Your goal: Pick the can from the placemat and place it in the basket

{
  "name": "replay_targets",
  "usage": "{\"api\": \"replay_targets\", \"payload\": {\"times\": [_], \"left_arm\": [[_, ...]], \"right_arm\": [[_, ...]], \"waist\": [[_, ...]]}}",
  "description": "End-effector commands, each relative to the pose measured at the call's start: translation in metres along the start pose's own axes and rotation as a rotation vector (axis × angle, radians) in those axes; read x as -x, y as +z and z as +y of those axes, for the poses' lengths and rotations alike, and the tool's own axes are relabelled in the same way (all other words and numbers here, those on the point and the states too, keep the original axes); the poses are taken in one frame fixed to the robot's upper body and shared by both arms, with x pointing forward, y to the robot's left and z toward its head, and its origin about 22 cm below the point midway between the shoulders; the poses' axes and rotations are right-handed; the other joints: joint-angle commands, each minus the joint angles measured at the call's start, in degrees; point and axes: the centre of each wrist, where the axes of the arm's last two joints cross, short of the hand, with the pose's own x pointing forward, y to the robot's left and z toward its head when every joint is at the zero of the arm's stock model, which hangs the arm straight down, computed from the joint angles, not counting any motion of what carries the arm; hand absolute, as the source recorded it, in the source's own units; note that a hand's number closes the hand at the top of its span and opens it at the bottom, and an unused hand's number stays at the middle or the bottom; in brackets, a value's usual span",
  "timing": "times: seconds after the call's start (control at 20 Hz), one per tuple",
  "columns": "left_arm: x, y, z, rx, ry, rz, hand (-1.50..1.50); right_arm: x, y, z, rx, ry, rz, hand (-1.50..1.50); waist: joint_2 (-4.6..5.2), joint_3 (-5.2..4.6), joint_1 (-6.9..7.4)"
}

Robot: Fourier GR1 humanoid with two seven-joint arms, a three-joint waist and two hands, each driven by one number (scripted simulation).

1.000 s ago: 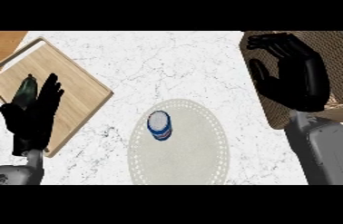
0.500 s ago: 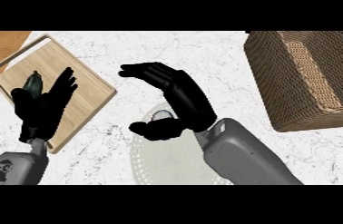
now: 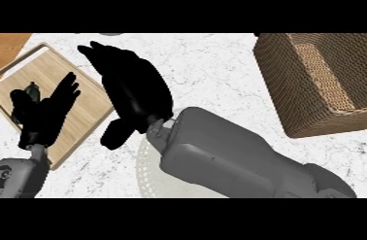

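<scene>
With the right hand (image 3: 135, 95) spread open over the placemat (image 3: 145, 176) and the can hidden under it or the forearm, closing blind could tip the can over, far from the basket (image 3: 315, 83).

**One head camera, looking steeply down**

The single view looks from the robot's head steeply down onto the white marbled surface (image 3: 215, 64). It faces away from the body, so the surface's far side lies at the top. The grey left forearm (image 3: 18, 178) and grey right forearm (image 3: 237, 161) come in from the lower edge. The right one is close under the lens and fills much of the lower middle. The frame spans from a pale wooden board (image 3: 54, 71) at the surface's left to a brown woven basket (image 3: 287, 83) at its right, cut off by the right edge.
</scene>
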Motion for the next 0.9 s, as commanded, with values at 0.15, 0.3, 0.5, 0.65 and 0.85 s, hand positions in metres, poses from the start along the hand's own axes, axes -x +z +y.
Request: {"api": "replay_targets", "payload": {"times": [0.15,0.3,0.5,0.65,0.85], "left_arm": [[0.014,0.004,0.016,-0.028,-0.008,0.028,0.0],[-0.004,-0.001,0.002,-0.011,-0.009,-0.008,0.0],[0.004,-0.006,-0.004,-0.024,0.016,0.008,0.0],[0.007,0.004,0.0,-0.017,0.017,0.017,0.0],[0.015,0.01,0.02,-0.029,0.011,0.002,0.0]], "right_arm": [[-0.058,-0.031,-0.057,0.05,0.398,0.337,-1.5],[-0.075,-0.047,-0.098,-0.028,0.412,0.436,-1.5],[-0.081,-0.041,-0.098,-0.259,0.386,0.456,-1.5],[-0.081,-0.034,-0.126,-0.319,0.36,0.47,-1.5],[-0.063,-0.027,-0.136,-0.344,0.266,0.468,-1.5]], "waist": [[-0.71,0.04,-1.54],[0.2,0.24,-0.85],[0.28,0.29,-1.98],[-0.13,0.38,-2.09],[0.25,0.35,-1.74]]}}
